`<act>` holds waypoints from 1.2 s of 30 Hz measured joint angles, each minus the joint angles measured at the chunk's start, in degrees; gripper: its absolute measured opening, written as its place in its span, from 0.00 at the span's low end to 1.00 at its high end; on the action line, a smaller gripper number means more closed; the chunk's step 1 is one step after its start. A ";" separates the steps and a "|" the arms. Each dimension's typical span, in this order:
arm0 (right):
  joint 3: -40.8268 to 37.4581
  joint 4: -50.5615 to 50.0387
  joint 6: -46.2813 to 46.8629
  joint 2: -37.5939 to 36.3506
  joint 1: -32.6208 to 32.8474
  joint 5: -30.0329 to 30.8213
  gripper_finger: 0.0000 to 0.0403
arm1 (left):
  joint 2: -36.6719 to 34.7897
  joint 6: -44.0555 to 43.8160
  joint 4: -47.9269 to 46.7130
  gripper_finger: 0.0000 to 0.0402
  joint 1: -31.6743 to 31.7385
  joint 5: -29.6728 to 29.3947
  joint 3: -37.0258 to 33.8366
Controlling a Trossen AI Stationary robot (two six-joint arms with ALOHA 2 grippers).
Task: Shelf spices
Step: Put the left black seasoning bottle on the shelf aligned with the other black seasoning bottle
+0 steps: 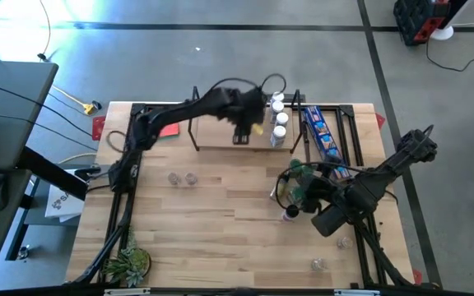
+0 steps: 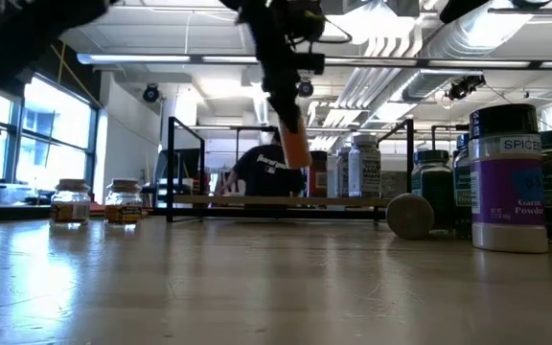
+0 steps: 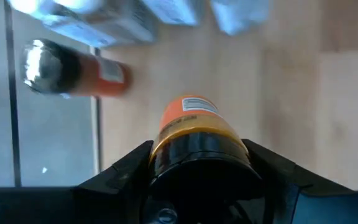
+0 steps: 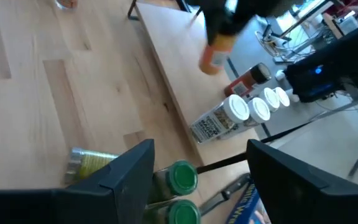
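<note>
Cylindrical orange jar (image 3: pixel 194 134) w/ black lid btwn left fingers (image 3: pixel 132 165)

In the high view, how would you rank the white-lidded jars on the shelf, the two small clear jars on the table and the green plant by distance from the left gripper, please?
From the left gripper:
1. White-lidded jars, on the light-wood shelf, right beside it.
2. Two small clear jars, on the table's left half.
3. Green plant, at the near-left corner.

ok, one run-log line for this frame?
left gripper: holds orange jar above shelf | right gripper: open, over green-lid jars | white-lid jars: on shelf
</note>
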 joint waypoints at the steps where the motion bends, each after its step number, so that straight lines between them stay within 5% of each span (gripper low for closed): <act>1: 0.00 -0.01 0.72 0.00 0.33 0.36 0.62 | 1.99 0.25 -0.04 0.50 0.95 0.80 2.68; 4: 0.00 0.01 2.49 0.00 0.77 0.37 0.62 | 6.72 0.43 -0.12 0.50 2.96 3.27 7.94; 17: 0.00 0.10 3.11 0.04 0.64 0.56 0.62 | 8.10 1.23 6.15 0.57 3.89 8.40 6.41; 36: 0.00 0.51 3.92 0.04 0.64 0.58 0.62 | 9.50 0.44 13.29 0.64 5.03 8.32 6.46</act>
